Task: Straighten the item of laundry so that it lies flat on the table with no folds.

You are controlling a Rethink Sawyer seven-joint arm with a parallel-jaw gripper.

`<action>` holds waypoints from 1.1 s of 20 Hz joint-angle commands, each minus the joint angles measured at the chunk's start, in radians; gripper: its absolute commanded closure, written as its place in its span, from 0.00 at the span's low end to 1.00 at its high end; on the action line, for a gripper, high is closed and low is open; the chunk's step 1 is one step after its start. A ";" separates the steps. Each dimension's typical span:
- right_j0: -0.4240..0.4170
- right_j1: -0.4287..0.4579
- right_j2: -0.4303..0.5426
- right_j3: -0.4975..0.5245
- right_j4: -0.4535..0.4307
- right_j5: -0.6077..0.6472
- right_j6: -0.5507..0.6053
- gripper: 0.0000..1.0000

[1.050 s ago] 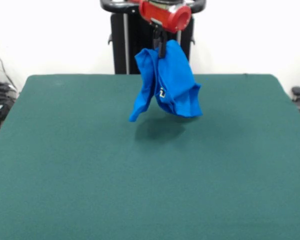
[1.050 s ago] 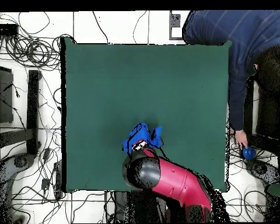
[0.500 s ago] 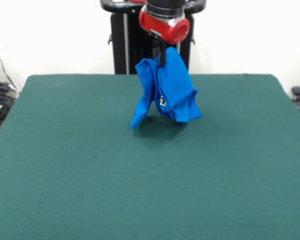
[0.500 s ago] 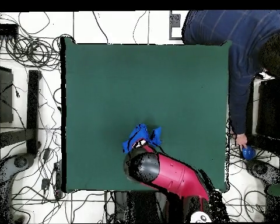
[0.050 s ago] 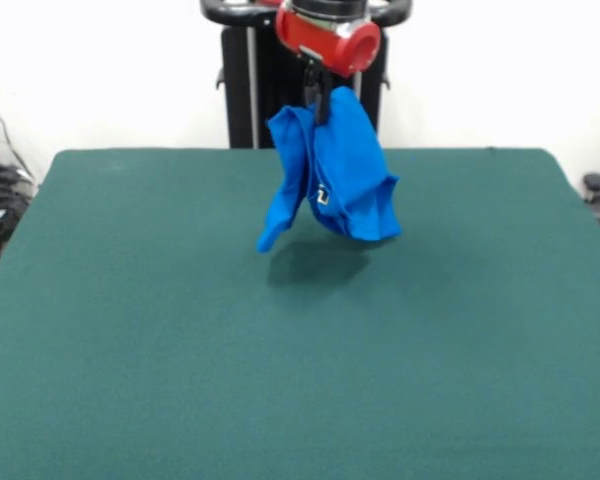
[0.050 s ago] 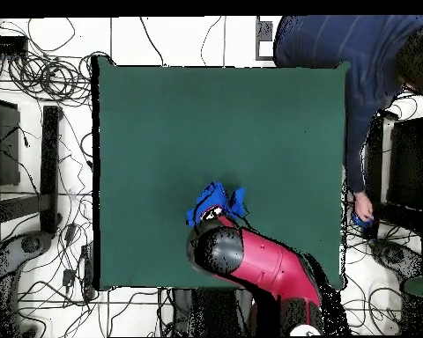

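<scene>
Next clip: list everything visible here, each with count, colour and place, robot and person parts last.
T-shirt: one, bright blue, bunched, hanging clear of the table with its shadow beneath.
Table: one, dark green top, fills most of both views.
Cables: many, dark, on the white floor beside the table in the overhead view.
Pedestal: one, black, behind the table's far edge.
Arm: one, red and black, over the table edge.
Gripper: one, black, jaws shut on the shirt's top.
Person: one, dark blue sleeve, at the table's corner in the overhead view.
</scene>
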 commanded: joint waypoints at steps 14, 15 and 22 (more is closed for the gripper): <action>0.027 -0.003 -0.004 -0.138 -0.009 0.235 0.101 1.00; 0.028 -0.009 -0.007 -0.140 -0.010 0.245 0.101 1.00; 0.037 -0.027 -0.013 -0.134 -0.013 0.262 0.108 1.00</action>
